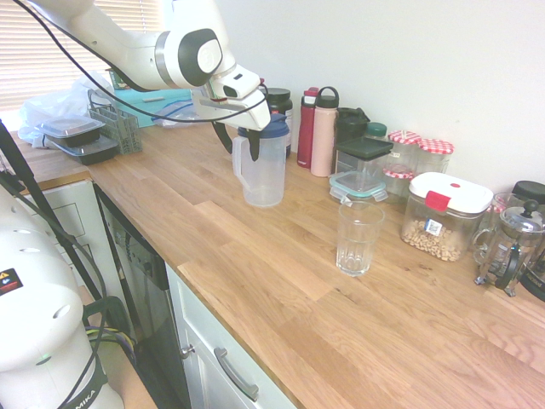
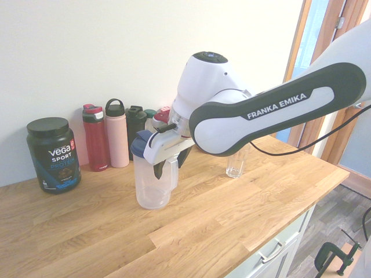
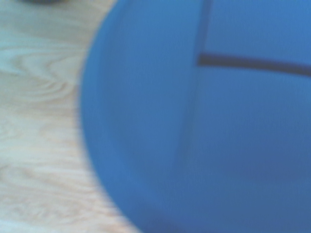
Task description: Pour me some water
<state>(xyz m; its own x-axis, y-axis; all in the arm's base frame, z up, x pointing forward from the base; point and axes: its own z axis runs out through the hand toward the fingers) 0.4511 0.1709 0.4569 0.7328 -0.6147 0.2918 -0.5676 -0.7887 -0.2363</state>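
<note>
Clear plastic jug (image 1: 262,170) with blue lid (image 3: 204,121) stands upright on the wooden counter (image 1: 281,281), well apart from the empty ribbed drinking glass (image 1: 358,238). Gripper (image 2: 168,164) straddles the jug's handle side, fingers apart, nothing gripped yet.

Risks, as judged: closing off-centre could nudge or tip the light jug; a shallow grip could let it swing when lifted and spill short of the glass.

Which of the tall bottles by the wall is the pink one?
The pale pink bottle with the black loop lid. It stands between the dark red bottle and the black bottle, and it is the only light-coloured one.
</note>
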